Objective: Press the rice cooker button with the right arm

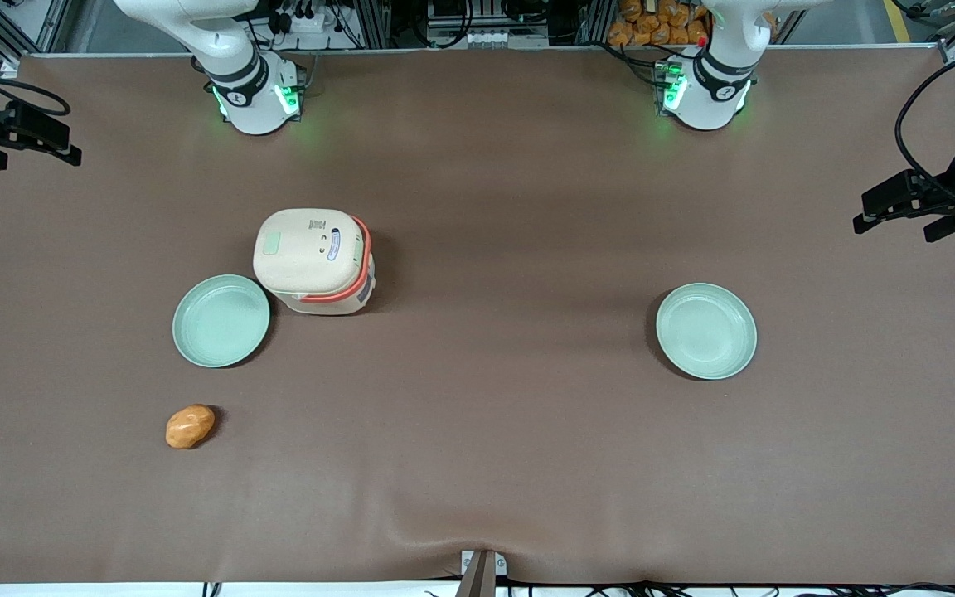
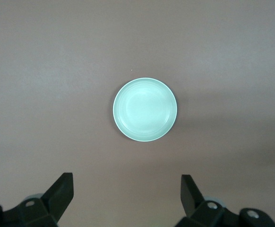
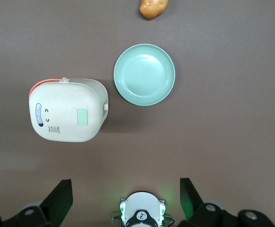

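Nearest the front camera lies a small orange-brown potato-like lump (image 1: 190, 426) on the brown table cover (image 1: 477, 464), toward the working arm's end of the table. Farther from the camera than this lump sits a round pale green plate (image 1: 221, 321), and just beside that plate, apart from it by a narrow gap, stands the rice cooker (image 1: 315, 261). It is cream-beige with a coral-orange band around its upper edge, and its lid is down. On the lid, near the edge closest to the plate, sits the button (image 1: 271, 242), a small pale green rounded rectangle, while an oval blue-rimmed sticker (image 1: 334, 244) lies toward the lid's edge away from the plate. Nothing touches the button. A second pale green plate (image 1: 706, 330) rests well apart from the cooker, toward the parked arm's end of the table. The right arm (image 1: 229, 58) rises from its base, which stands farther from the front camera than the cooker, and its gripper (image 3: 126, 198) hangs high above the table, well clear of the cooker and touching nothing. In the right wrist view the two black fingers (image 3: 61, 196) are spread wide with nothing between them, and below them show the cooker lid with its button (image 3: 83, 117), the nearby plate (image 3: 144, 74) and the orange lump (image 3: 153, 8).
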